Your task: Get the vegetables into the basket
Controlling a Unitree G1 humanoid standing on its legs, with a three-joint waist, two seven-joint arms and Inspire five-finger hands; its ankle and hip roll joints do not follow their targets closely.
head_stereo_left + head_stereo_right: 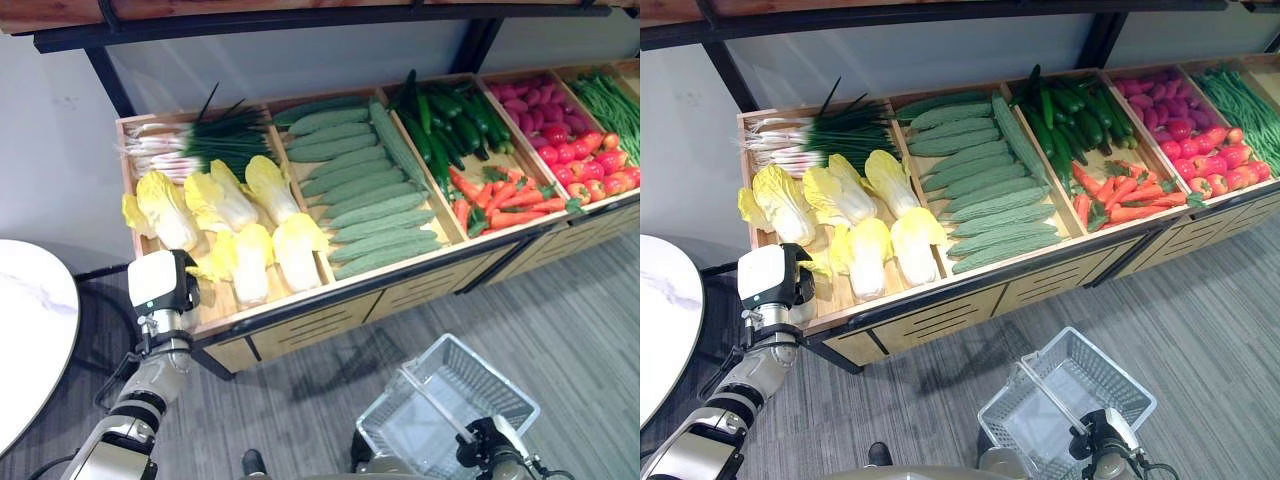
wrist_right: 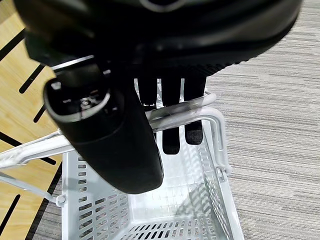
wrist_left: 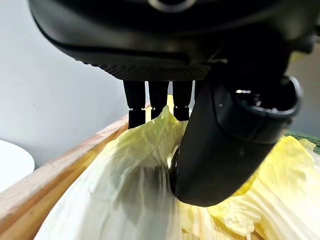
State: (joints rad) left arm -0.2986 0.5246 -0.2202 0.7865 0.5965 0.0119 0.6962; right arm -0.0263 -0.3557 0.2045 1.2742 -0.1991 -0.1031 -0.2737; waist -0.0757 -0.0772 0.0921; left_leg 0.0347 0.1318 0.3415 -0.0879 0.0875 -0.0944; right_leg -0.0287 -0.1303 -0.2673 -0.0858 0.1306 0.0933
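Wooden produce stand [image 1: 330,300]: cabbages [image 1: 250,262], cucumbers [image 1: 375,215], carrots [image 1: 510,195].

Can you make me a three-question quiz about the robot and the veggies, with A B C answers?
1. Where is the left robot hand?
A. on a cabbage in the end box of the stand
B. on the carrots
C. inside the basket

2. What colour is the basket?
A. red
B. white
C. black

3. What is in the basket now?
A. two cabbages
B. a cucumber
C. nothing

Answers:
1 A: the left wrist view shows fingers and thumb set against pale yellow leaves by the wooden box edge.
2 B: its mesh walls and handle are white.
3 C: both eye views show its bottom bare, while the right robot hand holds it by the handle.
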